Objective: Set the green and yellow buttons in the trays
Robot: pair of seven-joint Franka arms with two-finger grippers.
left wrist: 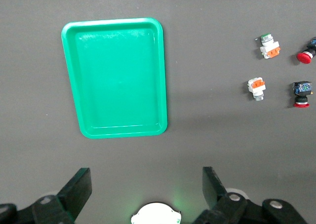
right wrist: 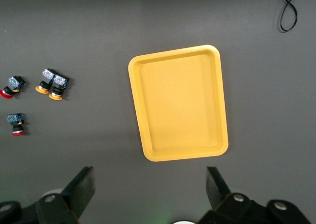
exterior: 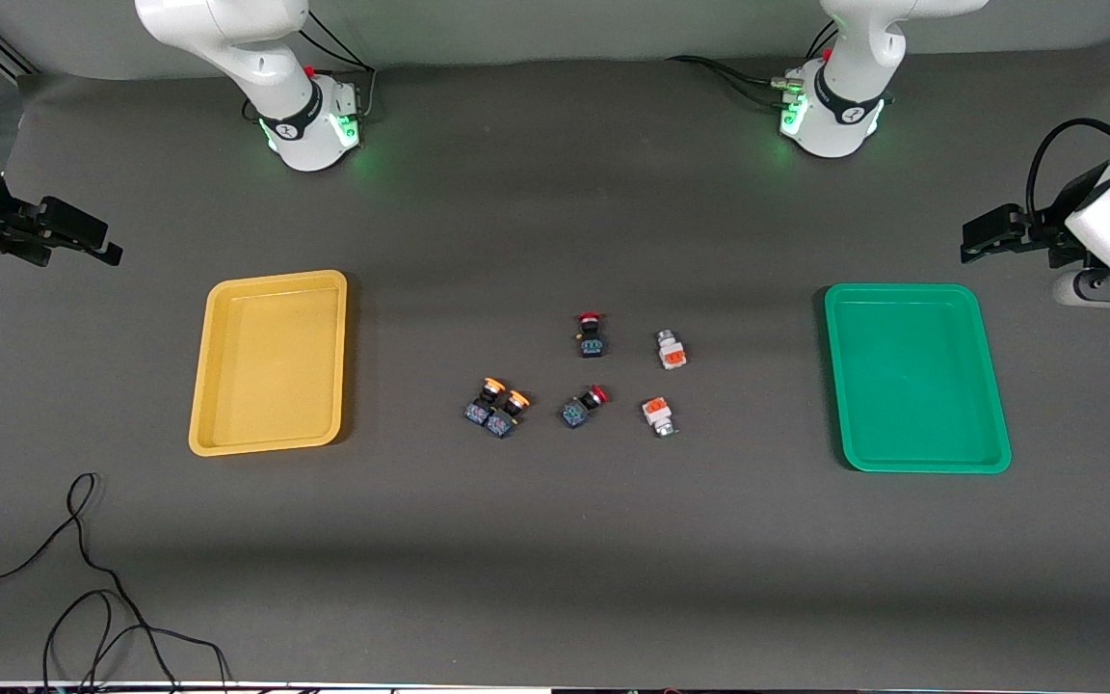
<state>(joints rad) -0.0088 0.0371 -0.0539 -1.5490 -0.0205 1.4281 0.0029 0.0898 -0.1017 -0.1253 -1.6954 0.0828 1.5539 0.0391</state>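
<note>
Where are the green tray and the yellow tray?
bright green plastic tray (exterior: 916, 381): front view, bare floor at its middle.
mustard yellow plastic tray (exterior: 268, 364): front view, bare floor at its middle.

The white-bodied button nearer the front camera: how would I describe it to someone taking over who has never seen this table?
Start at the green tray toward the left arm's end of the table. Beside it lie two white-bodied buttons with orange blocks; take the white-bodied button lower in the front view. Its neighbour, a red-capped button, has a black-blue body.

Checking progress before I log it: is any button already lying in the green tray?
No: the green tray holds nothing, and all the buttons lie on the table between the two trays.
</note>
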